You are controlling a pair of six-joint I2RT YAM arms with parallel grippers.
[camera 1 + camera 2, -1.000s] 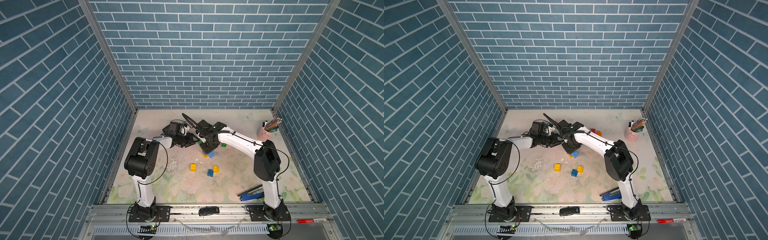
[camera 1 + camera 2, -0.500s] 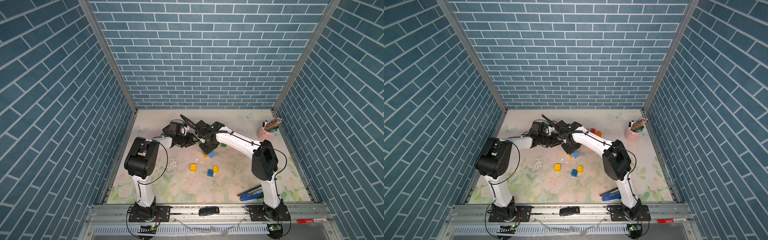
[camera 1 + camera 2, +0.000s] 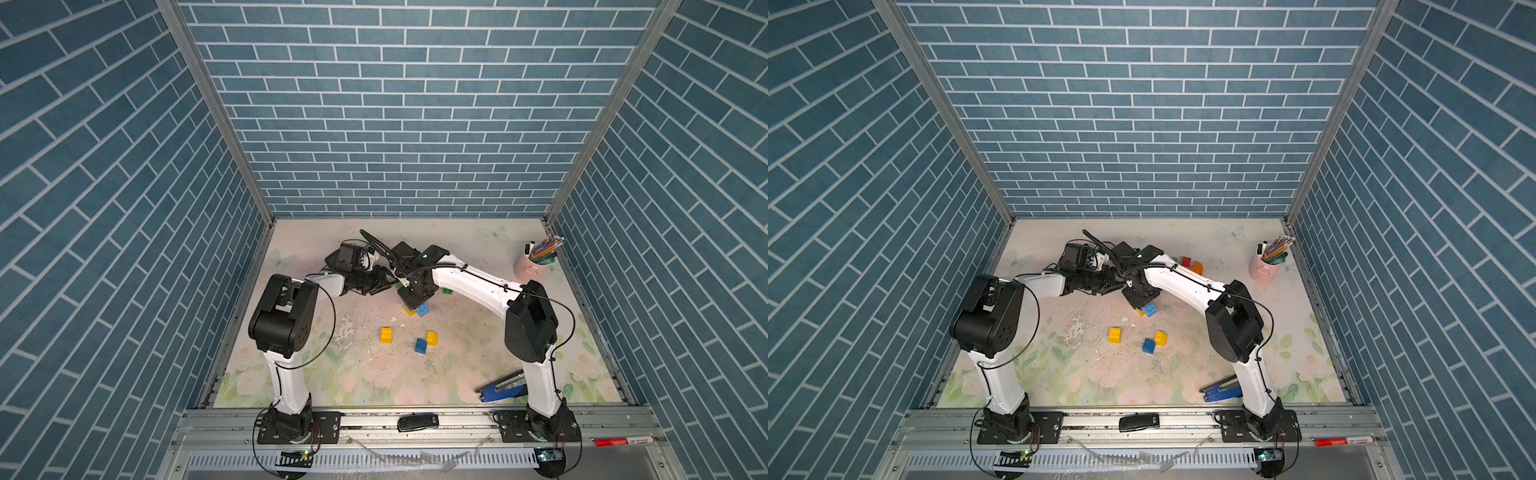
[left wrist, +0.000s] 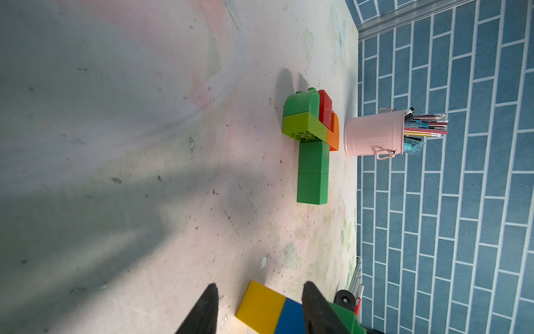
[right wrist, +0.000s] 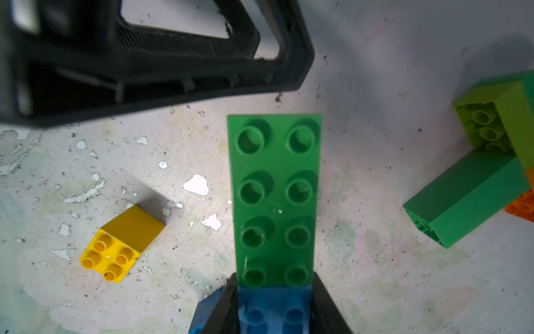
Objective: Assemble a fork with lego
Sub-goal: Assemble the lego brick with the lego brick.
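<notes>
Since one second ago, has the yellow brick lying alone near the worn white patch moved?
No. The yellow brick stays in the same place, just beside the worn white patch, as before.

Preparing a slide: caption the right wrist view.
Right gripper shut on blue brick, green studded plate jutting forward; yellow brick lies loose.

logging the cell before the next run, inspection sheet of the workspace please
surface: floral mat, chipped white patches mid-table
job's things: long green brick, blue brick at its gripped end; green-lime-red-orange build lying on its side; loose yellow brick; second yellow brick beside loose blue brick
clutter: blue stapler, pink pen cup; black remote and red marker on front rail
grippers: right gripper shut on blue brick joined to long green brick; left gripper open, holding nothing
cables: black cables loop clear, no snag seen
surroundings: blue brick-pattern walls on three sides
</notes>
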